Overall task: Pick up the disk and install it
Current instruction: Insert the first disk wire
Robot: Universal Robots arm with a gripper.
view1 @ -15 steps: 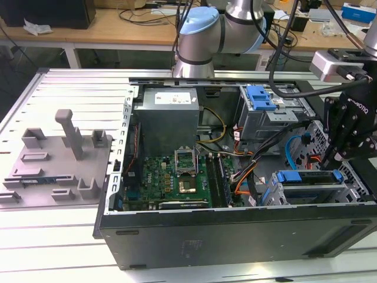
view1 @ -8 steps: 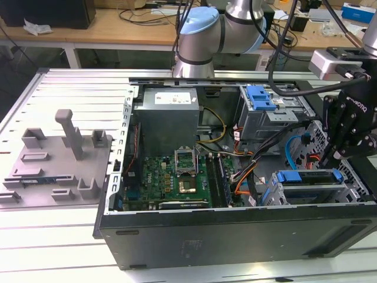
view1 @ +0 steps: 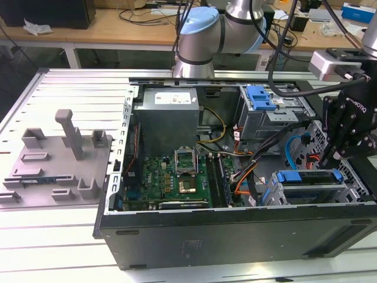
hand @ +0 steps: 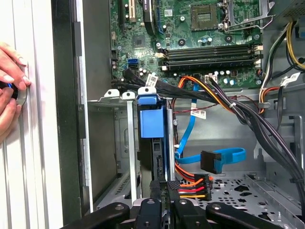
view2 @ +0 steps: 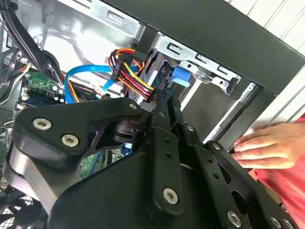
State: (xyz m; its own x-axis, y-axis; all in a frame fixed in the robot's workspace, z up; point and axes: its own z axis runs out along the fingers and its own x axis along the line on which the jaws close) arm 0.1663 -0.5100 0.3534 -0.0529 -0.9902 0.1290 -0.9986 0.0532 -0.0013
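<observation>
1 disk [hand: 151, 121] in bay [hand: 130, 143], fingers [hand: 155, 191] clamped on it, slatted table [view1: 65, 88], workbench [view1: 118, 26] behind

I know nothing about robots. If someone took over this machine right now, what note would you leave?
Disk, a silver hard drive in a bright blue plastic carrier: in the grey metal drive cage.
Black gripper: down inside the black computer case, at the disk's end; hold unclear.
Done: disk in the cage. Left: full seating unconfirmed.
A person's hand is beside the case.
</observation>
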